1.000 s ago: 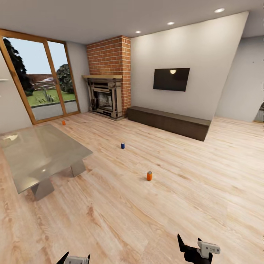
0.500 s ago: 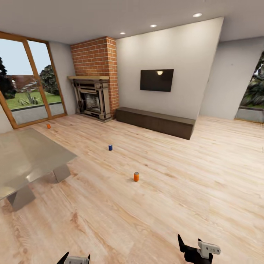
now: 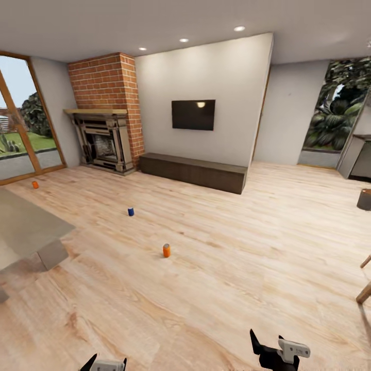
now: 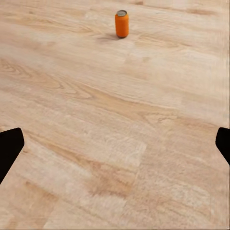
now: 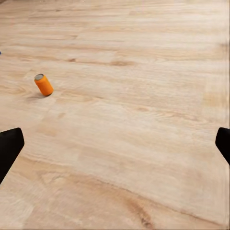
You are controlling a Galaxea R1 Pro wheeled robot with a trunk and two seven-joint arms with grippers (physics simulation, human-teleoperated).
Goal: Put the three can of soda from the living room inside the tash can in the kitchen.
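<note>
Three cans of soda stand upright on the wood plank floor of the living room. The nearest is an orange can (image 3: 166, 250), also in the left wrist view (image 4: 121, 23) and the right wrist view (image 5: 43, 84). Farther back are a blue can (image 3: 131, 211) and a second orange can (image 3: 35, 184) by the glass doors. My left gripper (image 3: 105, 363) (image 4: 115, 143) and right gripper (image 3: 267, 337) (image 5: 115, 143) hang open and empty, well short of the nearest can. A dark tapered container (image 3: 365, 199) is cut off at the right edge; I cannot tell whether it is the tash can.
The glass-topped low table (image 3: 31, 226) sits at the left. A brick fireplace (image 3: 103, 134) and a long dark low cabinet (image 3: 193, 171) under a wall TV line the far wall. Wooden chair legs (image 3: 363, 292) show at the right edge. Open floor lies ahead.
The head view has swung to the right, so the whole room has slid left; the low table is mostly out of frame and a right-hand window has appeared. Cans and grippers have not moved.
</note>
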